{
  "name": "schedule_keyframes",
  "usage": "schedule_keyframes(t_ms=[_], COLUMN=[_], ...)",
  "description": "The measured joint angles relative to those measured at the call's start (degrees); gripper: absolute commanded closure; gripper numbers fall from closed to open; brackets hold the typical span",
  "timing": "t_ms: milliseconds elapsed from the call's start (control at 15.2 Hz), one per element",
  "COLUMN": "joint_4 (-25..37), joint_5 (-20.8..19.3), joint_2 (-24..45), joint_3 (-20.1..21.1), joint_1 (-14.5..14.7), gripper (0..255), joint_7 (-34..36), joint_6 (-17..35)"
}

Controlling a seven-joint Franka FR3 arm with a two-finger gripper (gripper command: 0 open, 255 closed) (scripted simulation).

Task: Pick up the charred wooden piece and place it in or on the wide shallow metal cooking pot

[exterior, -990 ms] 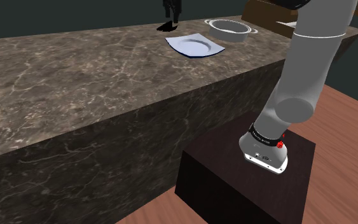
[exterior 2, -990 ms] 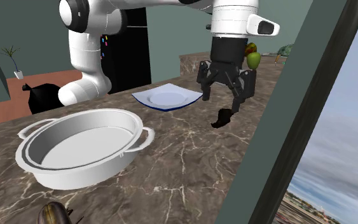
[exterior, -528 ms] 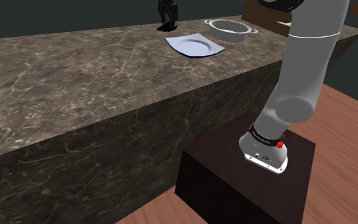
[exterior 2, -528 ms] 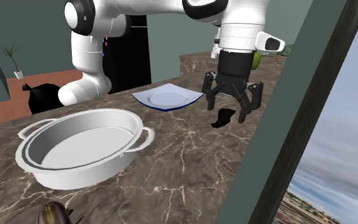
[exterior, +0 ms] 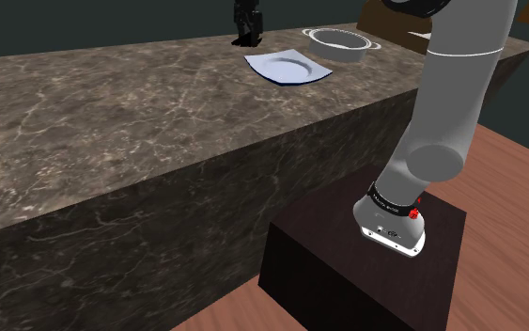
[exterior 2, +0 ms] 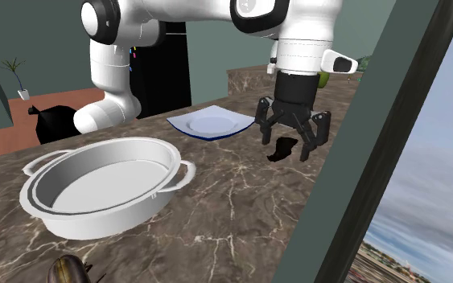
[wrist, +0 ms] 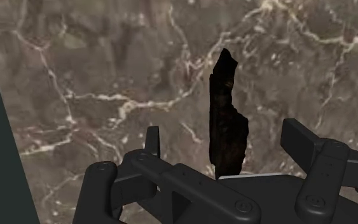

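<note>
The charred wooden piece (exterior 2: 280, 151) is a thin black sliver lying on the marble counter (exterior 2: 232, 209), near its edge. My gripper (exterior 2: 287, 145) is low over it and open, its fingers standing on either side without touching it. In the wrist view the piece (wrist: 227, 121) lies between the left finger (wrist: 152, 143) and the right finger (wrist: 306, 145). The wide shallow metal pot (exterior 2: 104, 185) stands empty further along the counter, towards the second exterior view's left. In the shoulder view the gripper (exterior: 246, 21) is at the far end of the counter, with the pot (exterior: 337, 43) to its right.
A white square plate (exterior 2: 212, 123) lies between the pot and the gripper, also seen as the plate (exterior: 287, 68). A dark window post (exterior 2: 361, 161) rises just beyond the counter edge beside the gripper. A small dark object (exterior 2: 67, 272) sits near the pot. The stand (exterior: 365, 273) is below the counter.
The gripper has come down and shifted slightly to the second exterior view's right, so its open fingers now straddle the charred piece. The piece itself has not moved.
</note>
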Motion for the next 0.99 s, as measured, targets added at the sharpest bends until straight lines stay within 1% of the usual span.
schedule_keyframes(t_ms=[66, 726, 990], joint_4=[0.0, 0.0, 2.6], joint_5=[0.0, 0.0, 0.1], joint_2=[0.0, 0.0, 0.2], joint_3=[0.0, 0.0, 0.0], joint_1=[0.0, 0.0, -0.1], gripper=[255, 255, 255], joint_7=[0.0, 0.0, -0.1], joint_6=[0.0, 0.0, -2.4])
